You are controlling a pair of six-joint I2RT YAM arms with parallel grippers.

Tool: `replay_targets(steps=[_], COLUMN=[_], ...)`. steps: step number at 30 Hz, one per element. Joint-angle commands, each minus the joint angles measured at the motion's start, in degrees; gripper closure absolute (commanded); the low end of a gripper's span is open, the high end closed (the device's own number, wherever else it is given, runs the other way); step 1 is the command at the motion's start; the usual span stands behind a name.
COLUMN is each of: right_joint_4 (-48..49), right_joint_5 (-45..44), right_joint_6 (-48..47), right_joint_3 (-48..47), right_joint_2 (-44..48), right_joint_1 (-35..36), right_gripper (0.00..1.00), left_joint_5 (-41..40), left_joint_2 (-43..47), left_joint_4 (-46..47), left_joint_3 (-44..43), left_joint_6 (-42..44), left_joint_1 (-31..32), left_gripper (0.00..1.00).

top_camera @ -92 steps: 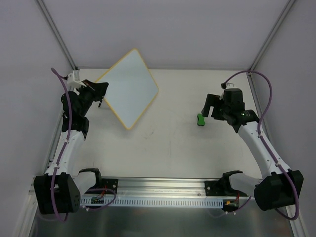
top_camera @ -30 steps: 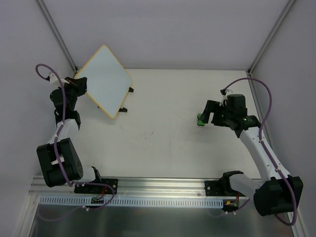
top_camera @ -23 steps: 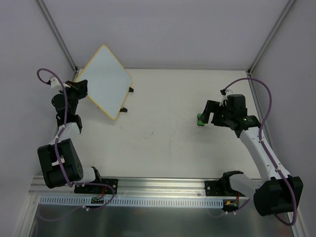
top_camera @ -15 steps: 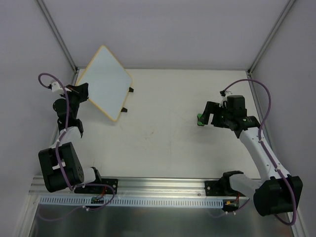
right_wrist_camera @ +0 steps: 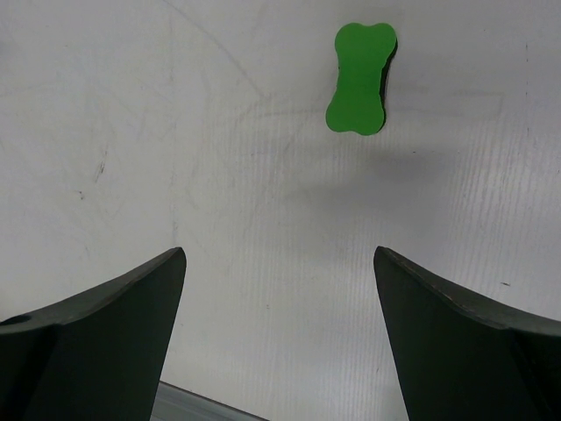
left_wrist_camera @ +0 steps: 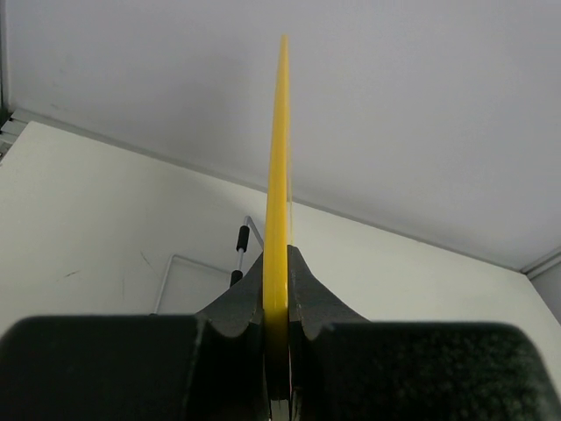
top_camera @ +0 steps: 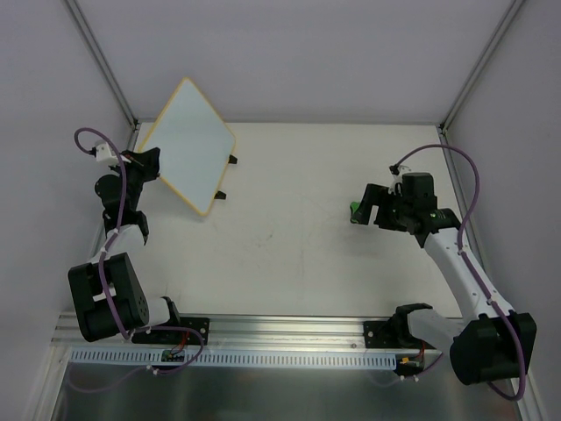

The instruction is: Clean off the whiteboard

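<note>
Here the left gripper point(left_wrist_camera: 276, 274) clamps the yellow rim of the small white rectangular whiteboard point(top_camera: 188, 145), held tilted at the far-left corner of the table point(top_camera: 289, 254), while the right gripper point(right_wrist_camera: 279, 263), fingers apart, hovers near the green bone-shaped eraser point(right_wrist_camera: 359, 77), probably its next grasp

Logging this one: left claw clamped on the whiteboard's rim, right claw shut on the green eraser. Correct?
Not quite. The right claw is open, and the green eraser lies free on the table ahead of it, as the right wrist view shows. The left claw is indeed clamped on the rim of the whiteboard.
</note>
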State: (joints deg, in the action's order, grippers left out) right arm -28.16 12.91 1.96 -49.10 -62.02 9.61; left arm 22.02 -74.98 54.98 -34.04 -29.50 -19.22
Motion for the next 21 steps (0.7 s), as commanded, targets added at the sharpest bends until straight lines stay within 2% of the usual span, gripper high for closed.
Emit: replay_targets(steps=[1, 11, 14, 19, 20, 21], right_joint_4=[0.48, 0.39, 0.48, 0.48, 0.48, 0.48], right_joint_5=[0.98, 1.16, 1.24, 1.24, 1.24, 1.16], right_joint_6=[0.42, 0.77, 1.12, 1.47, 1.47, 1.47], right_joint_3=[0.5, 1.29, 1.55, 1.82, 1.82, 1.82], right_joint_2=[2.25, 2.69, 2.43, 2.34, 2.52, 2.6], right_joint_1=[-0.38, -0.38, -0.29, -0.38, -0.38, -0.38], right_gripper=[0.08, 0.08, 0.08, 0.08, 0.08, 0.08], left_joint_5=[1.1, -0.4, -1.36, -4.35, -4.53, -4.7], left_joint_2=[-1.31, -0.87, -0.17, 0.45, 0.36, 0.45], left_joint_4=[-5.32, -6.64, -7.69, -13.13, -14.02, -14.55], left_joint_3=[0.11, 5.56, 6.62, 5.83, 5.13, 4.95], left_joint_6=[13.06, 11.74, 11.3, 11.92, 12.27, 12.44], left_joint_1=[-0.73, -0.73, -0.73, -0.73, -0.73, -0.73], left_gripper=[1.0, 0.97, 0.92, 0.7, 0.6, 0.55])
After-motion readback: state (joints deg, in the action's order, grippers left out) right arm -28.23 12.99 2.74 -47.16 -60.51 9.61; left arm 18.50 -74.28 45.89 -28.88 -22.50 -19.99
